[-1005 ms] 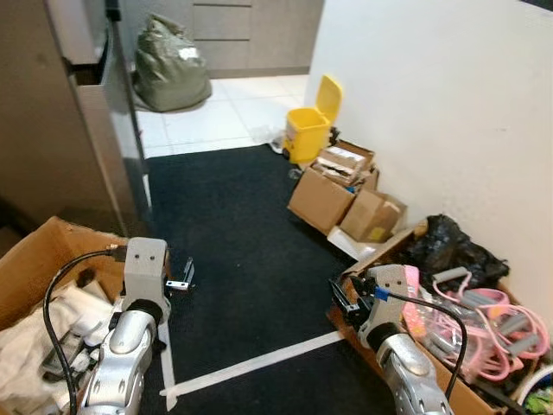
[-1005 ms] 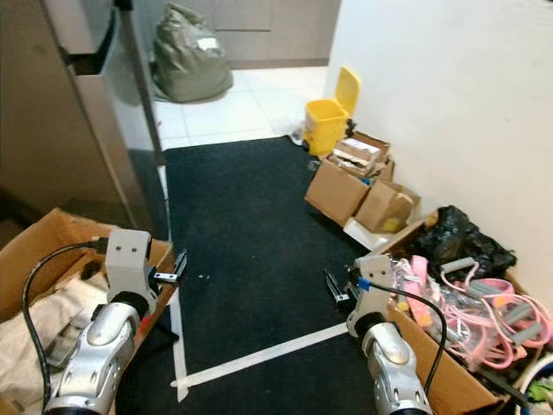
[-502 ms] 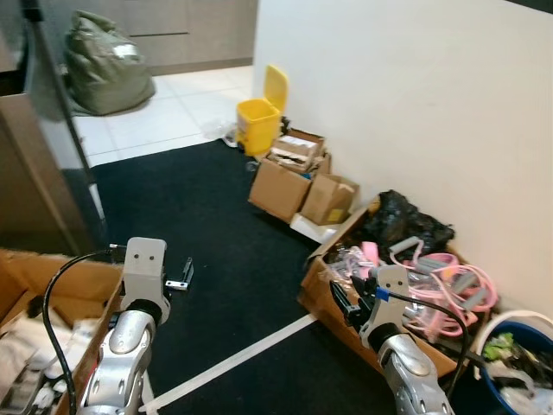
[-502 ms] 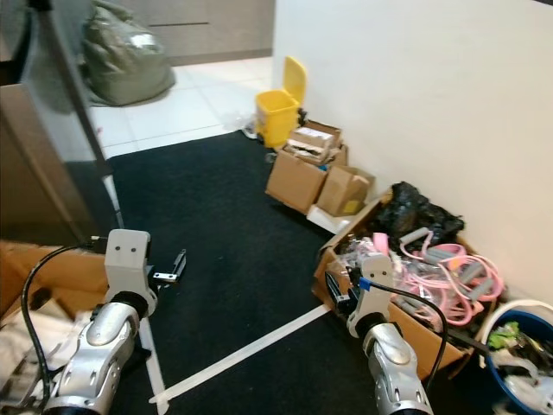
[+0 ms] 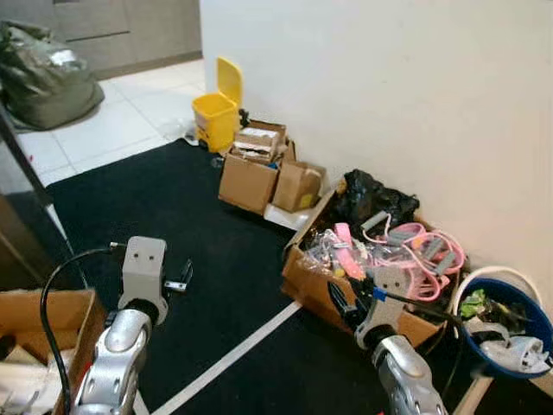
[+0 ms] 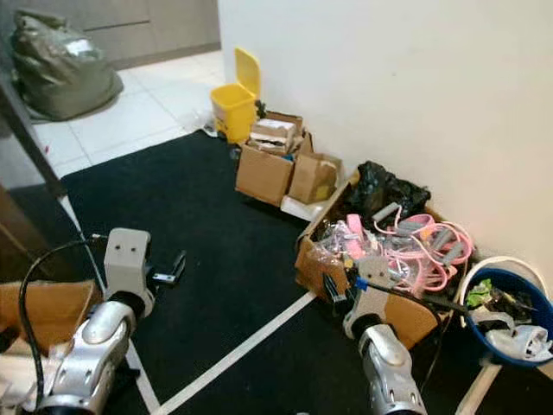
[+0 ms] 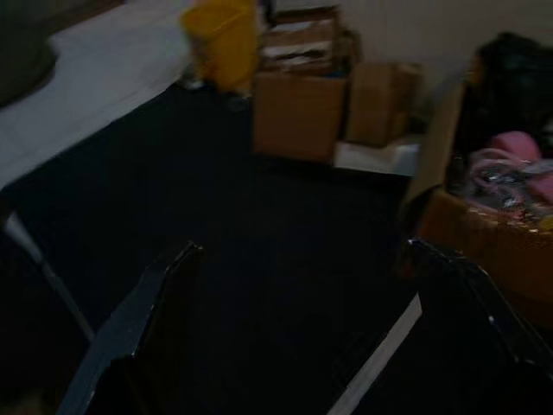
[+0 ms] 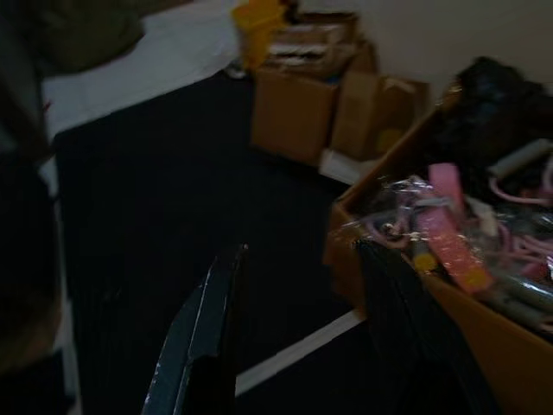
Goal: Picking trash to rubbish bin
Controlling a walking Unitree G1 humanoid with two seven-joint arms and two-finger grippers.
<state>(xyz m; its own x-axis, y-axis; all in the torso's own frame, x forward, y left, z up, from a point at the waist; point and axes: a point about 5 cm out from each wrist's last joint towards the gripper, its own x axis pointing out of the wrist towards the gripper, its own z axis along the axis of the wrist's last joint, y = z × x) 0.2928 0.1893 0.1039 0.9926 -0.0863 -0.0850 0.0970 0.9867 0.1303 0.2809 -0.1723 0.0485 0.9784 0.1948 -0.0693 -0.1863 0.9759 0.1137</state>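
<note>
**Robot scanning a cluttered hallway, nothing picked up yet**

Both arms are raised in front of the robot over a black mat (image 5: pixel 207 233). The left gripper (image 7: pixel 302 328) has its fingers spread wide and empty. The right gripper (image 8: pixel 302 337) is also parted and empty, hovering just beside an open box (image 5: pixel 346 285). Judging by this, the robot is in the searching step; next it must choose a piece of trash, step close and lower a gripper onto it.

At the near left, a box corner (image 5: pixel 52 320) holds pale paper. At the near right, a blue tub (image 5: pixel 505 333) holds white and green scraps. The open box carries pink hoops, wrappers and a black bag (image 5: pixel 371 197). Beyond it, two smaller boxes (image 5: pixel 268 177) sit against the wall. Just past them stands the yellow bin (image 5: pixel 216 117), lid up, well apart from the robot. Farthest, a stuffed grey sack (image 5: pixel 47 78) rests on tiles.
</note>
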